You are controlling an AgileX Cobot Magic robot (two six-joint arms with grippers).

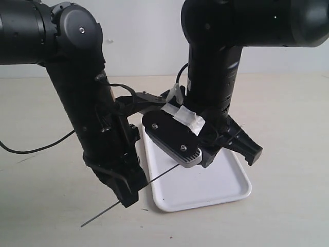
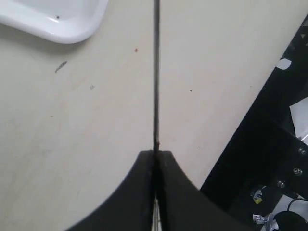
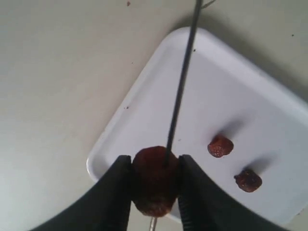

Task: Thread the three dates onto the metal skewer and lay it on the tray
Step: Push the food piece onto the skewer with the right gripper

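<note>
Above the tray (image 3: 144, 110), the right gripper (image 3: 154, 161) pinched a date (image 3: 154, 190) for piercing. The left gripper (image 2: 155, 155) clamped the skewer (image 2: 156, 72) steady.

Skewer (image 1: 154, 180) — a bar across tray (image 1: 229, 191) edge

Exterior cam is looking slightly down at both my arms, mid-range, taking in the bench (image 1: 41, 216) and tray (image 1: 226, 185). Left wrist cam is peering along my left tool (image 2: 155, 155), very close, clipping one tray corner. Right wrist cam is hanging close behind my right tool (image 3: 154, 164), facing the tray. All three are sharing the tray and the skewer (image 1: 159, 178).
</note>
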